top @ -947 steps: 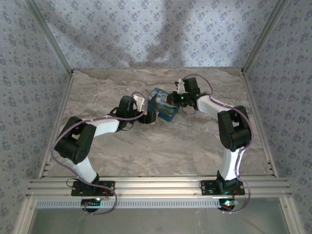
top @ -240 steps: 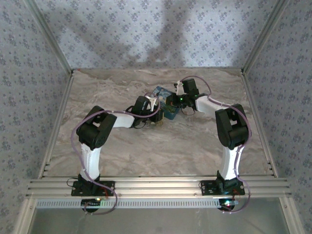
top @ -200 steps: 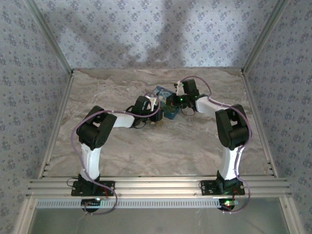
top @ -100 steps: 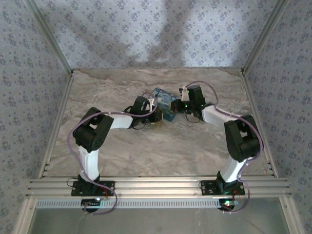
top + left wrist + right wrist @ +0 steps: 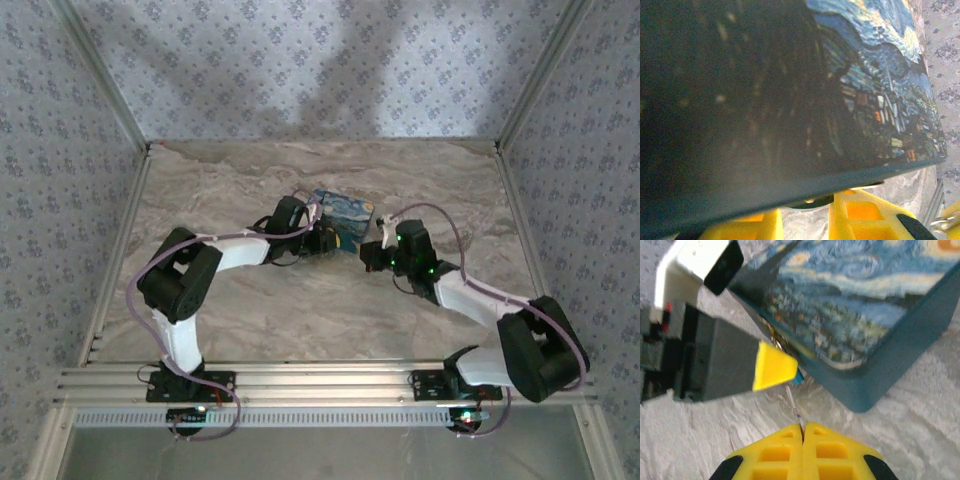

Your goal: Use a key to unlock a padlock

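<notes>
Over the last half second the right arm has swung off the far side of the box (image 5: 348, 212) and drawn back toward the near edge. Its hand (image 5: 372, 256) now sits just in front of the box.

The padlock (image 5: 807, 202), as far as I can judge, is the small dark rounded piece tucked under the box's edge. It lies between the fingers of the left hand (image 5: 322, 238), which is much the nearer of the two. Those fingers stand a little apart, and I cannot tell whether they clamp it.

The right hand is closed tight on a thin silvery strip, probably the key (image 5: 794, 402). The strip's length points up and left, toward the gap between the box and the left hand. The box rests on the marbled worktop (image 5: 300, 310).
</notes>
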Controlling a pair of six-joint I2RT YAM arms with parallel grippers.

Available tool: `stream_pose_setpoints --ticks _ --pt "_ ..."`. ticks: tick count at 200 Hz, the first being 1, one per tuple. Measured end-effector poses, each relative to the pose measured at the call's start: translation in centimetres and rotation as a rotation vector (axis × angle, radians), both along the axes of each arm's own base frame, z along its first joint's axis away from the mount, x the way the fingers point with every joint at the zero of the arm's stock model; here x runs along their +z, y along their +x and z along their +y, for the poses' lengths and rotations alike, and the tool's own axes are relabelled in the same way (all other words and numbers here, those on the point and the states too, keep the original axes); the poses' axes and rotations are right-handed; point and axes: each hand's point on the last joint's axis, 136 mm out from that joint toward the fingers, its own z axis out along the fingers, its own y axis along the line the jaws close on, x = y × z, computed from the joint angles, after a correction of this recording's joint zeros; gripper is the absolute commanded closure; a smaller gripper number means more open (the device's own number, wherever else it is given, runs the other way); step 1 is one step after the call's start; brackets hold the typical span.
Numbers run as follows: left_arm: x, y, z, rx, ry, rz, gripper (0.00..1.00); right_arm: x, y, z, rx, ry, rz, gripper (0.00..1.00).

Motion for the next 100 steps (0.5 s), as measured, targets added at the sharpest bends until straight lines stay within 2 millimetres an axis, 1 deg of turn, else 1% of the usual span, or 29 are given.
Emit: stream_pose_setpoints --ticks 28,58,88,100 --pt "0.6 -0.9 0.0 0.014 -0.026 0.044 0.78 -1.4 -2.0 -0.2 -0.001 -0.035 -0.034 1.00" --pt "0.5 -1.4 0.0 0.036 -0.035 0.087 0.78 -2.4 -3.8 -0.1 0.003 -0.061 -0.075 1.00" --pt "0.5 -2.1 -0.6 0.038 -0.042 0.115 0.78 -3.0 -4.8 0.2 0.010 -0.075 -0.113 1.00" --pt "0.5 -2.3 -0.8 0.037 -0.045 0.125 0.78 -2.9 -4.9 0.4 0.012 -0.075 -0.129 1.00"
